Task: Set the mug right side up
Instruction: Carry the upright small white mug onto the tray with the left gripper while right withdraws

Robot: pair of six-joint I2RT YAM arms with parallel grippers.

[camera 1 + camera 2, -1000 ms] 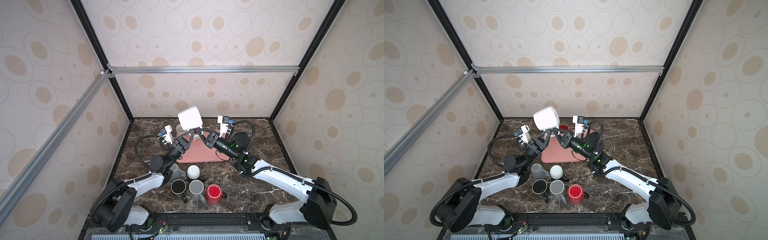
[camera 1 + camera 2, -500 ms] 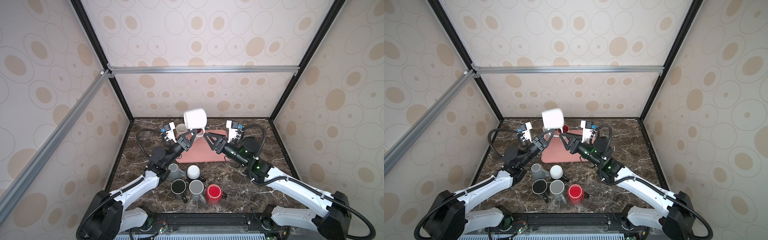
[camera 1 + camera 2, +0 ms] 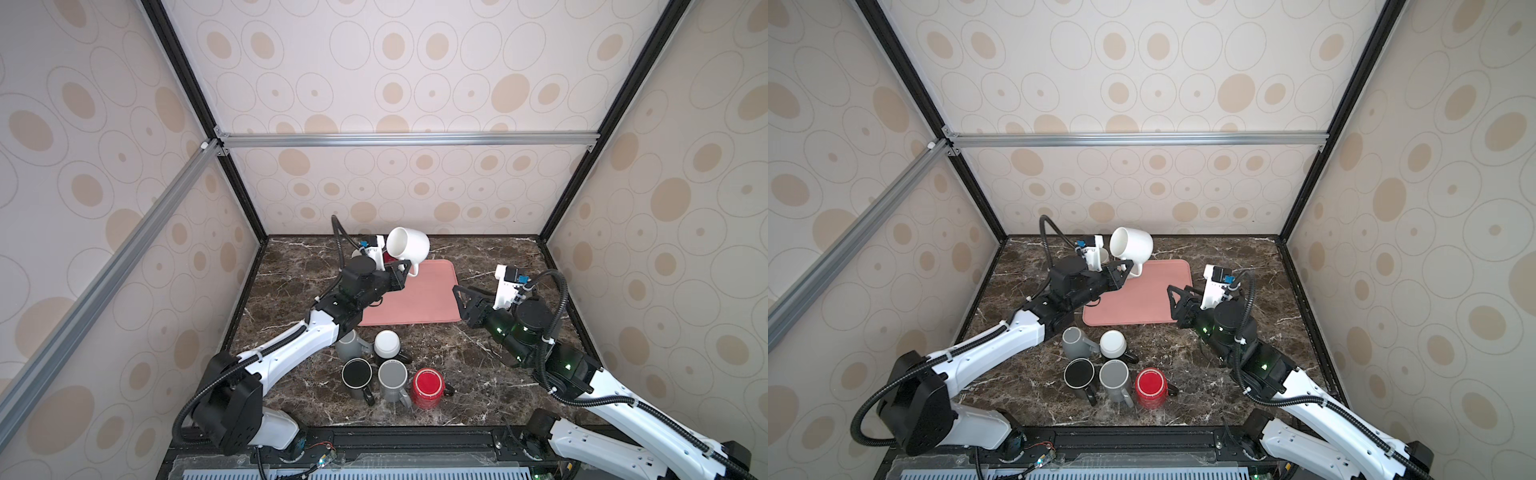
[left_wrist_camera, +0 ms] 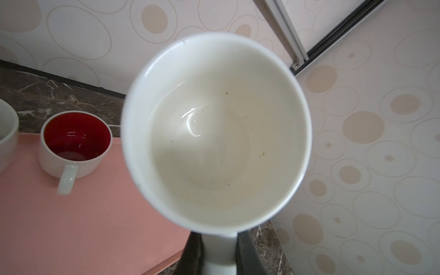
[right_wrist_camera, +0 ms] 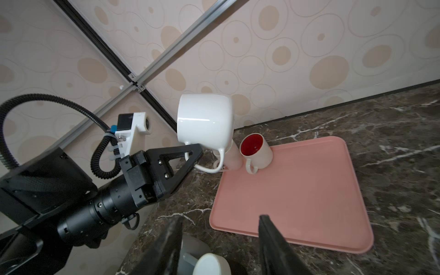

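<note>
Left arm's stretched up over the tray's (image 3: pixel 419 305) back corner, left gripper (image 3: pixel 404 269) pinching the white mug (image 3: pixel 409 245) by its handle. Mug's tipped sideways, plain white inside. Right gripper (image 3: pixel 460 305) hangs open, empty.

Patterned walls (image 3: pixel 415 83) enclosing a dark marble tabletop (image 3: pixel 469 386).
Cream wallpaper with beige ovals and thin ringed outlines is covering the back and both side walls. Black corner posts (image 3: pixel 571 187) are rising from the brown, white-veined tabletop. Silver aluminium rails (image 3: pixel 407 139) are running across the back and along the left side. Soft, even light is filling the space.
</note>
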